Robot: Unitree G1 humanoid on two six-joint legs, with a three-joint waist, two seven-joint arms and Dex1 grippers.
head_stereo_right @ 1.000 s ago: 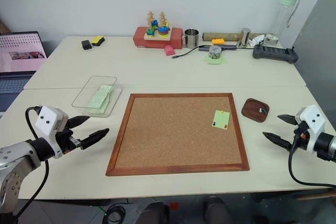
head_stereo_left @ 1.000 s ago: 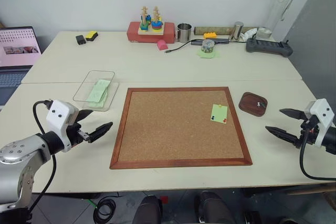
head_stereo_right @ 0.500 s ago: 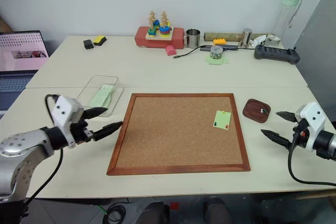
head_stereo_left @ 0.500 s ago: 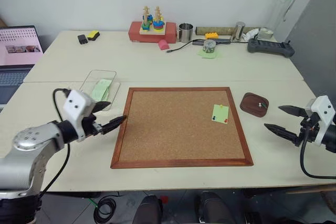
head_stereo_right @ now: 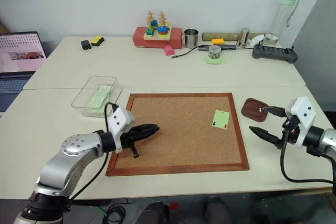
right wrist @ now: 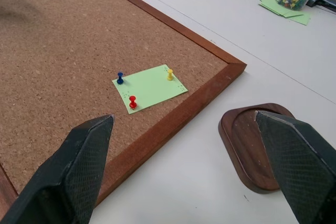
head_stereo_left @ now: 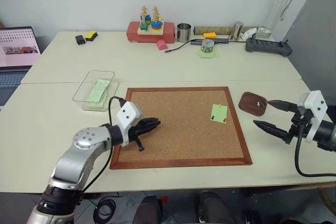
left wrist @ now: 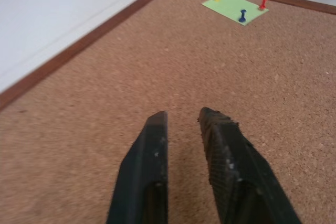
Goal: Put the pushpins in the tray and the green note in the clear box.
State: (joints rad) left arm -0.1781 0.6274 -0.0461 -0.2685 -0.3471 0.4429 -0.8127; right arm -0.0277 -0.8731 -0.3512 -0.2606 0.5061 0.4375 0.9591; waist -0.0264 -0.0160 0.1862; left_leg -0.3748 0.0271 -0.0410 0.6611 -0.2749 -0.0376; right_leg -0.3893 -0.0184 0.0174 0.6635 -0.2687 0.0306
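The green note [head_stereo_left: 219, 113] lies on the cork board [head_stereo_left: 178, 129] near its right edge, held by three pushpins: blue [right wrist: 120, 77], red [right wrist: 133, 102] and yellow [right wrist: 169, 74]. Just right of the board sits the dark brown tray [head_stereo_left: 250, 103]. The clear box [head_stereo_left: 84, 85] stands left of the board's far corner with green notes inside. My left gripper [head_stereo_left: 153, 124] hovers over the board's left part, shut and empty, far from the note. My right gripper [head_stereo_left: 262, 112] is open beside the tray, one finger over its near edge.
Along the back of the table stand a red stacking toy [head_stereo_left: 149, 24], a metal cup [head_stereo_left: 184, 32], a small jar on flat green notes [head_stereo_left: 208, 46], a black controller [head_stereo_left: 269, 47] and a bottle [head_stereo_left: 278, 9]. A laptop [head_stereo_left: 16, 51] sits at far left.
My left arm swung right from the bare table onto the cork board and its fingers closed. My right gripper drifted a little left toward the tray, still open.
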